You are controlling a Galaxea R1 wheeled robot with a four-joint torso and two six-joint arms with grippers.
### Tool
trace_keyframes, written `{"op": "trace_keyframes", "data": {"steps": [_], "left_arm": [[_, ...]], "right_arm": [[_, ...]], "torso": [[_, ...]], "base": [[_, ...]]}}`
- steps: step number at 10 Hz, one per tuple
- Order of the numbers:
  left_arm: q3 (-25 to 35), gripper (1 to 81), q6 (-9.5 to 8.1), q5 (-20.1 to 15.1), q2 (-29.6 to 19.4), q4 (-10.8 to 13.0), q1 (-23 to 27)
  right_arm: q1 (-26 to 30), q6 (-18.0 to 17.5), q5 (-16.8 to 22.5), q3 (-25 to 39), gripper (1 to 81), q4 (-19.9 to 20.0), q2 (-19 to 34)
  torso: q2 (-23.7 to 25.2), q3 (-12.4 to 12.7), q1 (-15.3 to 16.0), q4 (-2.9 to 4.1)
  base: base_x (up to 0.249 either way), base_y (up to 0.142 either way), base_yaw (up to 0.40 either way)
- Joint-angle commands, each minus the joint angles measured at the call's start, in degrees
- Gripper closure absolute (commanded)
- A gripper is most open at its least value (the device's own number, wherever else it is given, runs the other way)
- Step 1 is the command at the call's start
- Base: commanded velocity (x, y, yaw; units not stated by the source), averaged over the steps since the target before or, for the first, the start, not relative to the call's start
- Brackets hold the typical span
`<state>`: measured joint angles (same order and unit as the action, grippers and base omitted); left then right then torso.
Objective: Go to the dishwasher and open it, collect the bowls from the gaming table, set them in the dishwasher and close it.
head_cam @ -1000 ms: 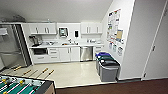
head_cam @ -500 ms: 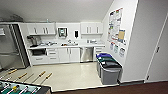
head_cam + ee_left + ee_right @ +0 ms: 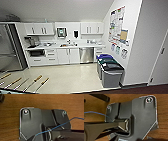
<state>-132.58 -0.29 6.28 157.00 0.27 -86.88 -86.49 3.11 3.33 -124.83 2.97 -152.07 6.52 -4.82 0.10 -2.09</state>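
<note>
The dishwasher (image 3: 86, 55), a plain stainless-steel front, sits shut in the row of white base cabinets (image 3: 63, 56) at the far wall, right of the sink. It is across a pale floor from me. The bowls are out of view and the gaming table is only partly in view. In the left wrist view the robot's dark plate (image 3: 32, 125) hangs over brown wood-grain floor (image 3: 12, 101). The right wrist view has the same plate (image 3: 142, 117) over wood floor (image 3: 162, 112).
Grey bins (image 3: 111, 73) with blue and dark lids stand against the right wall, beside the path to the counter. A steel fridge (image 3: 10, 50) stands at the left. Table-football rods (image 3: 32, 83) reach in at the lower left. A white wall corner (image 3: 147, 42) is at the right.
The whole head picture has shifted a little: kitchenette and bins look slightly nearer, and the table-football table has slid lower out of the picture. The camera moved, not the things.
</note>
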Motion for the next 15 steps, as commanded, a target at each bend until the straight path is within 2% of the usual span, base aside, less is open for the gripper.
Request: {"op": "trace_keyframes", "data": {"steps": [1,15], "left_arm": [[0.3,1.0,-0.23,-2.4,-1.0,0.3,3.1],[-0.9,1.0,-0.23,-2.3,-0.5,0.2,3.1]], "right_arm": [[3.4,0.1,3.2,0.7,1.0,-0.2,1.5],[3.4,0.1,3.2,-0.6,1.0,-0.2,0.6]], "torso": [[0.0,0.0,0.0,0.0],[0.0,0.0,0.0,0.0]], "base": [[0.21,0.0,0.0],[0.22,0.0,0.0]]}}
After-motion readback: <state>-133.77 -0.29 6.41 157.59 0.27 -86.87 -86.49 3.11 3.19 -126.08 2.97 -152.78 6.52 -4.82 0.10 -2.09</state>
